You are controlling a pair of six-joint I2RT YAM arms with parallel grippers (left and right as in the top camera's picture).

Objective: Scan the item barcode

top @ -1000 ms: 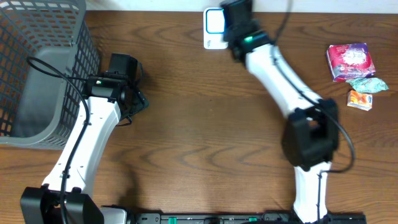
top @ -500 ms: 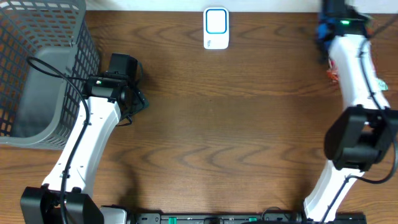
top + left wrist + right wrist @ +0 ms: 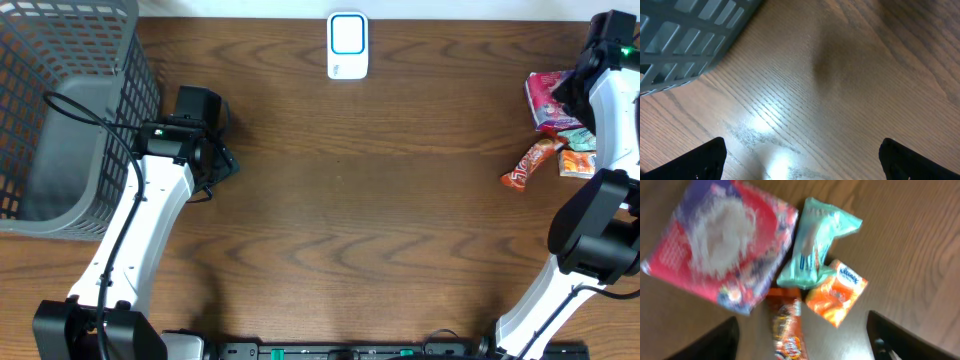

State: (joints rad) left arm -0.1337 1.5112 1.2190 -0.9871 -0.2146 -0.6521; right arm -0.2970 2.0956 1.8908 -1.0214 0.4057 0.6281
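Seen from overhead, the wooden table carries four packaged items, one barcode scanner and one basket, with two arms over it. The four items cluster at about 3 o'clock: one red and purple packet, one teal packet lying against its edge, one orange Kleenex tissue pack touching the teal packet's lower end, and one red-orange snack wrapper lying tilted at the 7 o'clock side of the group, its upper end touching the red and purple packet. The right gripper hangs above this cluster with both fingers spread wide and nothing between them. The single white and blue barcode scanner lies at 12 o'clock, well apart from the items. The one grey mesh basket fills the 10 o'clock corner; just beside it the left gripper is spread wide over bare wood, holding nothing
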